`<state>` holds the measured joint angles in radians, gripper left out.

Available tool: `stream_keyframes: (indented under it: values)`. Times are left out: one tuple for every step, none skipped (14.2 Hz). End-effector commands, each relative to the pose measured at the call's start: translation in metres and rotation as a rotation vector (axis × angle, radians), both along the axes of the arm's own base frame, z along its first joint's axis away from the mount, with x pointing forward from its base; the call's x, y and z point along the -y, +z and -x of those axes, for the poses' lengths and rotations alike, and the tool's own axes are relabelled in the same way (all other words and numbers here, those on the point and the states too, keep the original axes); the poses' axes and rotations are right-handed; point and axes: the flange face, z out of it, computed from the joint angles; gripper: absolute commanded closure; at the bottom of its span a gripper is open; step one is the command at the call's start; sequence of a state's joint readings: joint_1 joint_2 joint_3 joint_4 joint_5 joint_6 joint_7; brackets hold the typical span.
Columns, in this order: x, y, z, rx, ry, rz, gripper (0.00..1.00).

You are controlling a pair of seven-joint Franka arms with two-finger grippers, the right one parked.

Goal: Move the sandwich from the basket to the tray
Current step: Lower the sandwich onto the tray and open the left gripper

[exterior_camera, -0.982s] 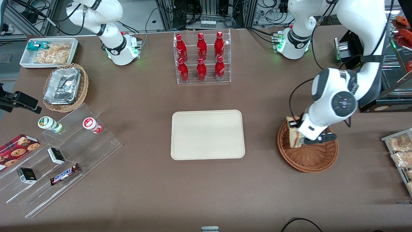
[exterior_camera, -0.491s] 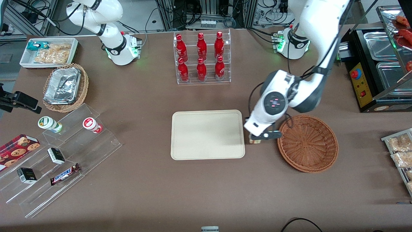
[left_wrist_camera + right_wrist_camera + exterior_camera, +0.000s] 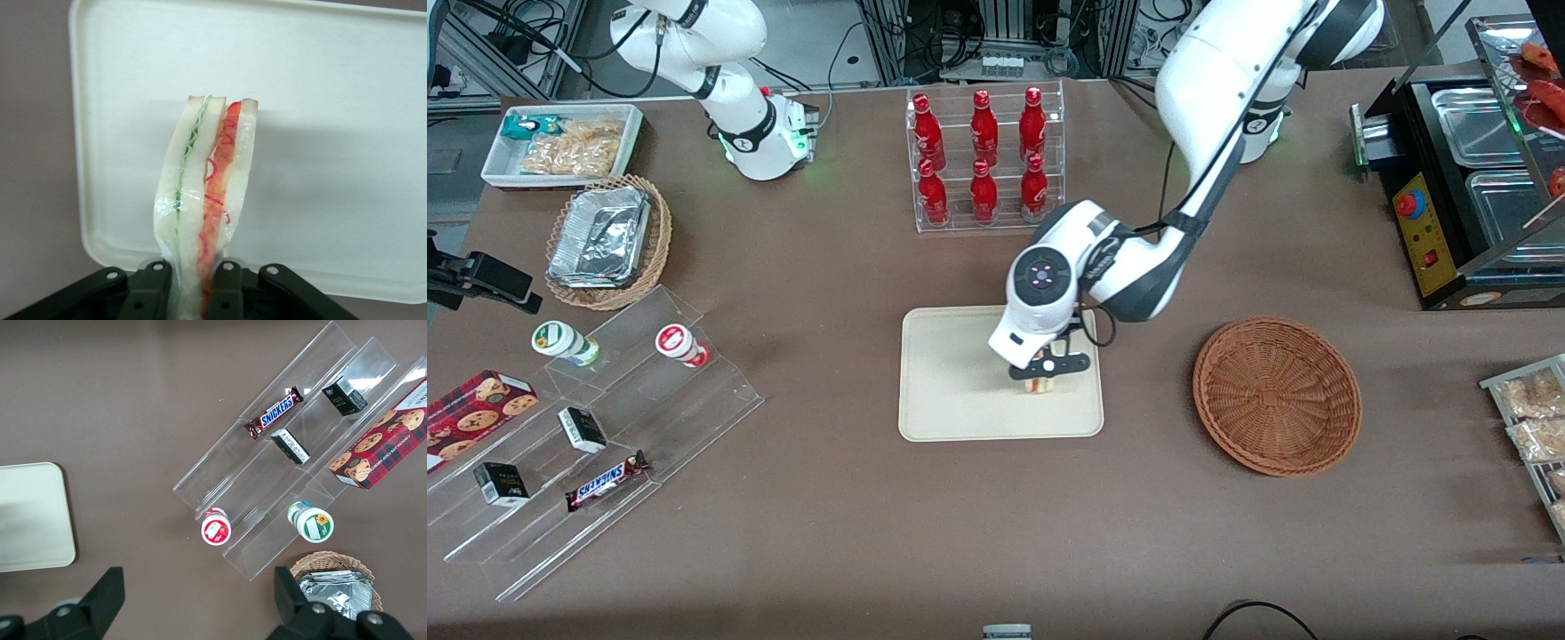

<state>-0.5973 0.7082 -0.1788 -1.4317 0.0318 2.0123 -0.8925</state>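
Note:
My left gripper [image 3: 1042, 377] is shut on the clear-wrapped sandwich [image 3: 1037, 385] and holds it over the cream-beige tray [image 3: 951, 400], at the tray's end nearest the basket. In the left wrist view the sandwich [image 3: 207, 200] stands upright between my fingers [image 3: 150, 290], white bread with green and red filling layers along its edge, and the tray [image 3: 333, 133] lies beneath it. The round reddish-brown wicker basket [image 3: 1276, 396] sits toward the working arm's end of the table with nothing in it.
A clear rack of red bottles [image 3: 984, 158] stands farther from the front camera than the tray. A lighter wicker basket with foil trays [image 3: 607, 242], a white bin of snacks [image 3: 562, 144] and clear tiered shelves with snacks [image 3: 596, 427] lie toward the parked arm's end.
My gripper lifted the sandwich out of the basket and carried it sideways, past the tray's edge, to a spot over the tray. The basket now holds nothing.

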Motion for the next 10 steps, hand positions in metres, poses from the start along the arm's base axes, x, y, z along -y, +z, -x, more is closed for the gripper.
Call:
stream_keyframes:
  values:
    - [0.020,-0.002,-0.012,0.022,0.041,0.012,0.92]
    - [0.022,-0.004,-0.014,0.033,0.042,0.024,0.92]
    - [0.026,-0.007,-0.012,0.045,0.040,0.034,0.92]
    - [0.030,-0.014,-0.010,0.049,0.034,0.037,0.92]
    - [0.030,-0.020,-0.012,0.053,0.037,0.042,0.92]
    - [0.031,-0.025,-0.012,0.055,0.038,0.045,0.91]
    - [0.031,-0.026,-0.012,0.056,0.038,0.047,0.91]
    - [0.031,-0.028,-0.012,0.055,0.038,0.046,0.89]
    - [0.031,-0.029,-0.011,0.054,0.037,0.045,0.86]
    - [0.031,-0.033,-0.011,0.054,0.037,0.047,0.81]
